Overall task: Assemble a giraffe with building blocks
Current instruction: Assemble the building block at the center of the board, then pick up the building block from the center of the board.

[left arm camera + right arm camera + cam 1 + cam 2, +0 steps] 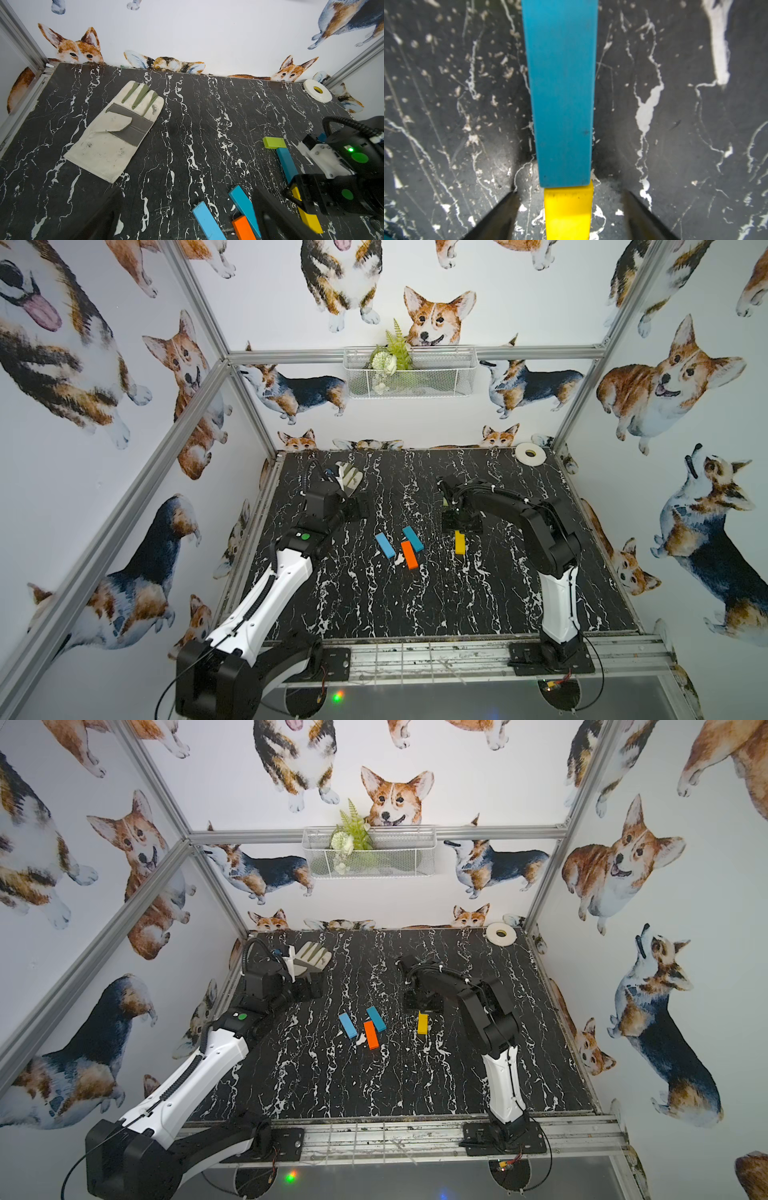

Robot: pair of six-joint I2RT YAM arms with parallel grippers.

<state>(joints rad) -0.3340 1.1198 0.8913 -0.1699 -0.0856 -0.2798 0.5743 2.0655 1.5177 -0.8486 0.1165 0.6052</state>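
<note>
Roughly half done, I judge. Left gripper (357, 508) hangs wide open and empty near the glove (112, 133). On the table (415, 614), midway, lie three loose pieces: light-blue bar (385, 545), then orange bar (409, 554) touching teal bar (413, 538), none yet placed as body or legs. Further right the giraffe (287, 166) has its top laid: green head (274, 142) at one end of the neck bar (562, 93), yellow bar (459, 542) butted against the other. Right gripper (570, 195) straddles that joint, fingers spread clear of both sides, holding nothing. Body and two legs are left.
</note>
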